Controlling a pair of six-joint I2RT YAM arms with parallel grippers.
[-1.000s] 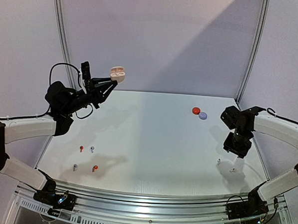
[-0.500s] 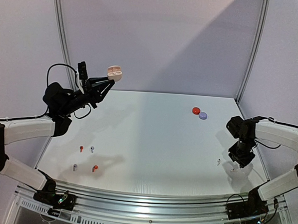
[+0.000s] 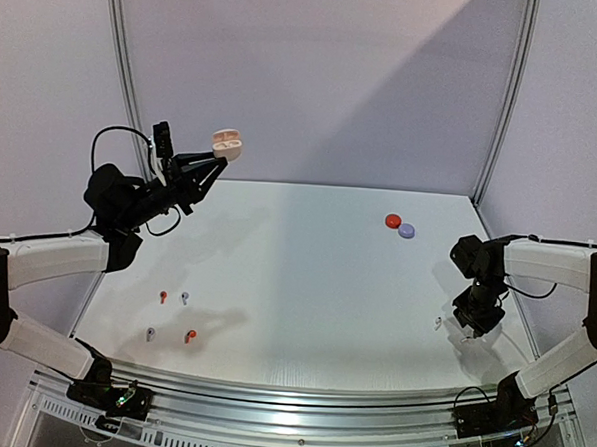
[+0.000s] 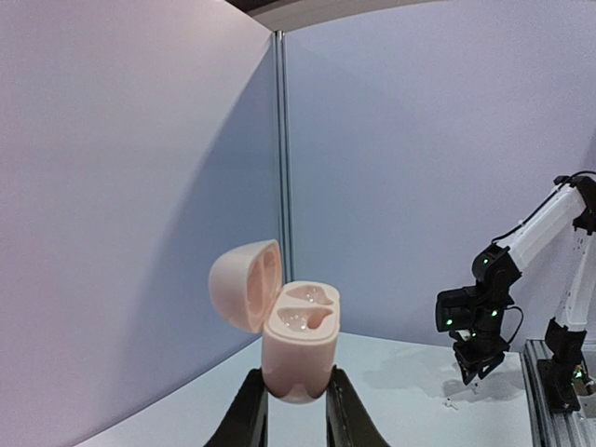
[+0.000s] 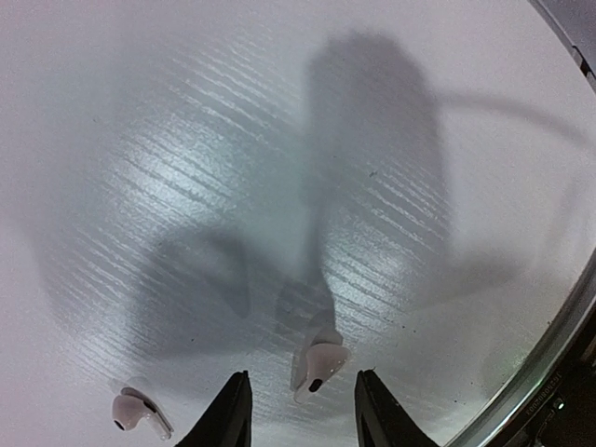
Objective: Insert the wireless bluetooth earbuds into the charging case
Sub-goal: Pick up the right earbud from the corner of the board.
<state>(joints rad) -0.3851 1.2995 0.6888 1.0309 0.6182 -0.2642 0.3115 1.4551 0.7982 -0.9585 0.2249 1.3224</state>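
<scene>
The right tool [image 5: 301,380] points down at the counter. Its two dark tapered fingers stand apart, and a glossy white plastic earbud with a short stem [image 5: 317,361] lies between them with a gap on each side. A second white stemmed earbud [image 5: 140,413] lies just outside one finger. The white counter [image 5: 233,140] is finely ribbed and shiny here. Its curved metal rim [image 5: 559,326] runs close by this tool, so room is tight on that side and wide toward the middle.

The left tool [image 4: 294,402] is raised well above the counter near the far left corner. Its thin dark fingers are clamped on the base of a smooth, pale pink, rounded plastic charging case [image 4: 298,340]. The hinged lid stands open, and two moulded hollows show in the body.

On the near left of the counter lie two red-orange stemmed earbuds [image 3: 162,297] and two lavender-grey stemmed earbuds [image 3: 184,298], each tiny and set apart from its neighbours, and all well away from both tools. Toward the far right sit a flat red round case [image 3: 393,220] and a lavender round case [image 3: 407,230], just beside each other. The broad middle of the counter separates these groups. A ridged aluminium rail [image 3: 299,396] bounds the near edge.
</scene>
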